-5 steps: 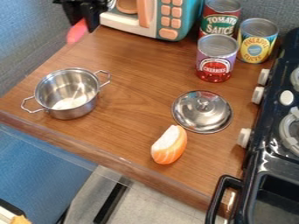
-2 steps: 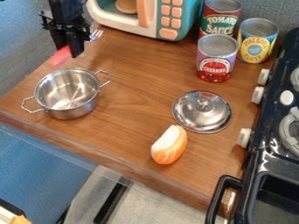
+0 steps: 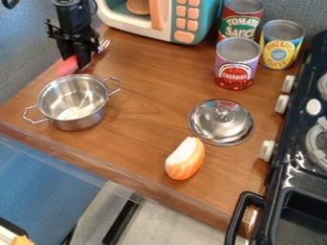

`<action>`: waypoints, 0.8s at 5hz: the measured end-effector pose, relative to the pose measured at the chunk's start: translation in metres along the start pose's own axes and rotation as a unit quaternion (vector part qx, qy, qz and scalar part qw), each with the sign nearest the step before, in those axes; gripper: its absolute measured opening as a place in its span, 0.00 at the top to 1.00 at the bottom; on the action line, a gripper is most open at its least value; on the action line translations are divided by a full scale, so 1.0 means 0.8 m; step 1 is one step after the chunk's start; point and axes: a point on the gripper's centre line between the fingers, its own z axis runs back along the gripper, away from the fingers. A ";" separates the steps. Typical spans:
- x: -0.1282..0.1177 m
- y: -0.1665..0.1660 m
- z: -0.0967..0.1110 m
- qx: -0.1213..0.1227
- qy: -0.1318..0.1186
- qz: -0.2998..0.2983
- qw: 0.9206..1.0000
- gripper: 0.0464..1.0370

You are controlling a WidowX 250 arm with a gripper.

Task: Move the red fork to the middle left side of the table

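1. Jaws (image 3: 75, 65) are gripping 1 red fork (image 3: 65, 67), upper L of counter (image 3: 150, 81), behind 1 pot (image 3: 81, 123).
2. 1 lid (image 3: 220, 129) & 1 orange-white pc (image 3: 186, 163) are lying R of pot.
3. 3 cans (image 3: 237, 63) are standing nr 1 toy microwave (image 3: 144, 27).

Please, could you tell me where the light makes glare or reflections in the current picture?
Camera view: bright highlights around the knob of the metal lid; camera view: a whitish reflection in the bottom of the metal pot; camera view: soft, pale sheen on the wooden table; camera view: light streaks on the glossy black stove.
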 end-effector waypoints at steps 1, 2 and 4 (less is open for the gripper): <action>0.006 -0.006 0.001 -0.004 -0.005 -0.018 1.000 0.31; 0.007 -0.004 0.001 0.002 -0.007 -0.017 1.000 0.05; -0.008 -0.003 0.051 0.034 -0.046 0.010 0.998 0.04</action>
